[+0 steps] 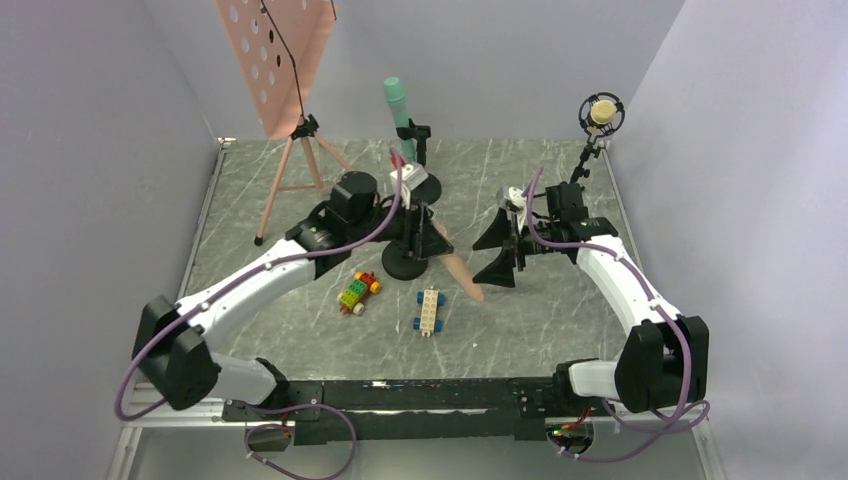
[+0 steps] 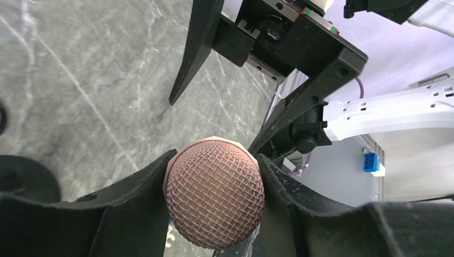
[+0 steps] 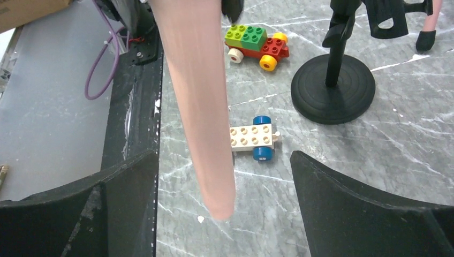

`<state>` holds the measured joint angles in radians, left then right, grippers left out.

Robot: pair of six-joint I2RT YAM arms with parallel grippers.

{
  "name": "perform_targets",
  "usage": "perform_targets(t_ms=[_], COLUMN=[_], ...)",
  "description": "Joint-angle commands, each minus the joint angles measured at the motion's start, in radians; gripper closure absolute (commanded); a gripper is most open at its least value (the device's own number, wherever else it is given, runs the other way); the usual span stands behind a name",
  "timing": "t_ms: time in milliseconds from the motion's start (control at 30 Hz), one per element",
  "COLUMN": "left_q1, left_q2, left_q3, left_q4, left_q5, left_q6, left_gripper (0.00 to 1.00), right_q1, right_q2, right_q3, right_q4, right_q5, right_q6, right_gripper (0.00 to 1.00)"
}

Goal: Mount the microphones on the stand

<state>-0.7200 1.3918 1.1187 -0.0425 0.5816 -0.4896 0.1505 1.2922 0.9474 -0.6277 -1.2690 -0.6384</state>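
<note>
My left gripper [image 1: 432,236] is shut on the salmon pink microphone [image 1: 462,277], holding it by the handle just below its mesh head [image 2: 214,193] with the handle slanting down towards the right arm, above the table. The handle [image 3: 199,107] hangs just in front of the wide-open fingers of my right gripper [image 3: 224,160], touching neither. The right gripper [image 1: 497,252] is empty. A black stand with a round base [image 1: 405,263] stands by the left gripper. The mint green microphone [image 1: 397,101] sits upright in a clip behind it. The tan-yellow microphone [image 1: 602,112] sits in a ring mount at the back right.
Two toy-brick cars lie on the marble table: a green and red one [image 1: 358,292] and a white one with blue wheels [image 1: 430,310]. A salmon perforated music stand on a tripod [image 1: 275,60] stands at the back left. Grey walls enclose the table.
</note>
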Motion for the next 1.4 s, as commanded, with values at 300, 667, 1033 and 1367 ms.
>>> perform_targets(t_ms=[300, 667, 1033, 1367], left_q1=[0.142, 0.249, 0.266, 0.268], left_q2=[-0.288, -0.289, -0.271, -0.279], left_q3=[0.186, 0.377, 0.452, 0.404], left_q4=[-0.447, -0.58, -0.612, -0.564], left_q5=[-0.144, -0.171, -0.222, -0.19], left_q6=[0.247, 0.324, 0.353, 0.323], left_gripper=[0.97, 0.97, 0.97, 0.97], right_q1=[-0.035, 0.033, 0.126, 0.169], right_q2=[-0.019, 0.385, 0.686, 0.723], right_q3=[0.131, 0.543, 0.895, 0.886], right_q4=[0.121, -0.172, -0.309, -0.217], right_q5=[0.264, 0.094, 0.048, 0.038], right_q6=[0.063, -0.471, -0.552, -0.502], right_gripper=[0.0, 0.2, 0.79, 0.95])
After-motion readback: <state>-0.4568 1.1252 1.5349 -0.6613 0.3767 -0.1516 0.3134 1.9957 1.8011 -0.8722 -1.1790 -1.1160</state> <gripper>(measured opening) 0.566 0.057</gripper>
